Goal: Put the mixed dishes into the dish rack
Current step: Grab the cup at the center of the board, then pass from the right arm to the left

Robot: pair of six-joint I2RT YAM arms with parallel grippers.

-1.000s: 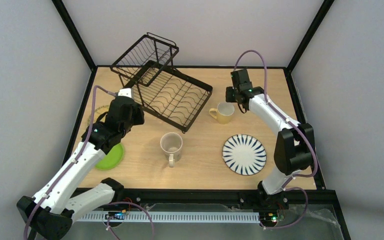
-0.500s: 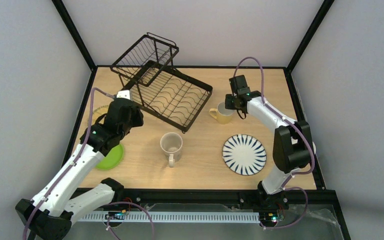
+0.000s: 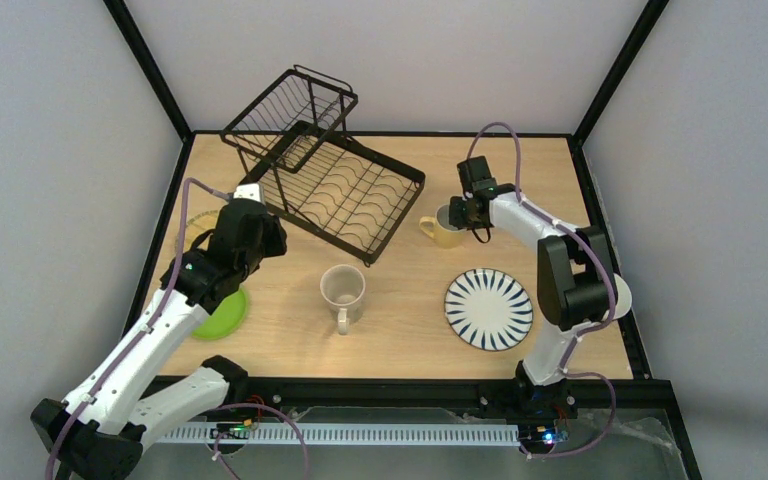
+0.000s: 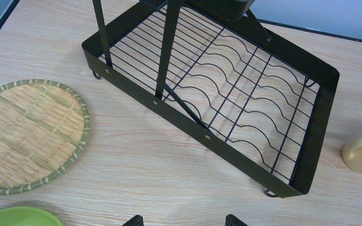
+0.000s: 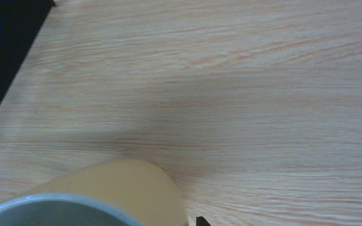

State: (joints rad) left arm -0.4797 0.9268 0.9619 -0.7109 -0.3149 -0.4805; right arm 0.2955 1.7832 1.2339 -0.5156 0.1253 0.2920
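Hidden: my R wrist cam cuts off the yellow mug (image 5: 122,188); only one fingertip (image 5: 200,221) shows.
R gripper (image 3: 467,212): at mug rim, just right of dish rack (image 4: 188,125); grip, can't tell.
L gripper (image 4: 184,220): my jaws wide, empty, near rack.

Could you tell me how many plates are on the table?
3: lime-green plate and woven plate at the left, partly hidden by the left arm; striped plate front right. Others may be hidden.

Light wood-grain tabletop (image 3: 410,335), enclosed by three plain pale grey panels: back wall (image 3: 400,60), left wall (image 3: 50,180), right wall (image 3: 720,200). Black frame posts (image 3: 147,62) rise from the far corners; a black rail (image 3: 380,385) edges the near side. Illumination is soft and even; shadows are faint.
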